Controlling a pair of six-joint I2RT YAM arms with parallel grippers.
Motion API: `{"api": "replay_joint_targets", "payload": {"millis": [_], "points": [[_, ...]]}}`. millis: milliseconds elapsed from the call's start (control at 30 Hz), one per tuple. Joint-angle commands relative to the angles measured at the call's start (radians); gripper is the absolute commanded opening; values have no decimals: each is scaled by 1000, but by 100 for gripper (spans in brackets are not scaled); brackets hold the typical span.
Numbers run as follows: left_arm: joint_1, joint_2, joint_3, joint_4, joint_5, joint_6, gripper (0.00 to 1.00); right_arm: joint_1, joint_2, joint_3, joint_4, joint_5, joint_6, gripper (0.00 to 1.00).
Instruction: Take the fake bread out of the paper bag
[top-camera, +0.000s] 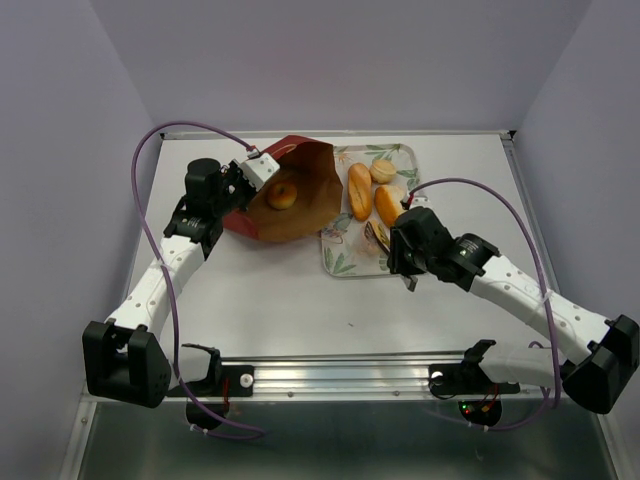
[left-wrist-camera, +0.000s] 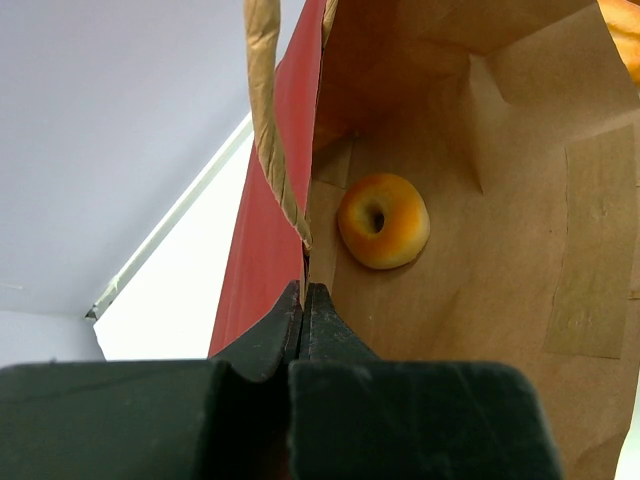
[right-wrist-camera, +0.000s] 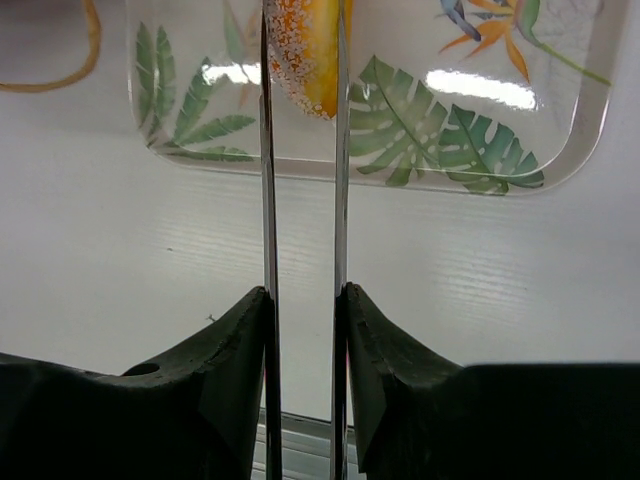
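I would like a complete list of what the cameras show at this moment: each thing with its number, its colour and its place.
paper bag: one, dark red outside, brown inside, left of the tray, mouth open
bagel: one, golden-orange, inside the bag
tray: one, pale with green leaf print, right of the bag
oblong loaves: two, orange, on the tray
round bun: one, tan, far end of the tray
speckled piece: one, orange, over the tray, between the right gripper's fingers
table: one, white
cables: two, purple, one along each arm
left gripper: black, shut on the bag's edge
right gripper: thin fingers slightly apart, grip unclear
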Motion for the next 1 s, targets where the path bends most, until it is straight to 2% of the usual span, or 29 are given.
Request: {"api": "replay_joint_targets", "payload": {"millis": [0,167,267,400,500,533,600,967], "points": [[-4,-40,24,49,4,8,0,4,-21,-54,31,11,1,1],[-4,-38,26,49,10,5,0,4,10,-65,48,-26,-2,1],[-4,-41,23,49,10,3,0,4,4,-60,45,-18,1,11],[-4,-46,20,49,8,8,0,4,-12,-49,40,2,4,15],[-4,-47,21,49,10,8,0,4,-9,-35,30,20,13,27],[-4,-47,21,49,11,6,0,4,-6,-29,22,32,16,35],[-4,-49,21,49,10,9,0,4,-1,-23,14,40,16,39],[-4,-52,23,49,13,11,0,4,19,-12,14,57,7,47]]}}
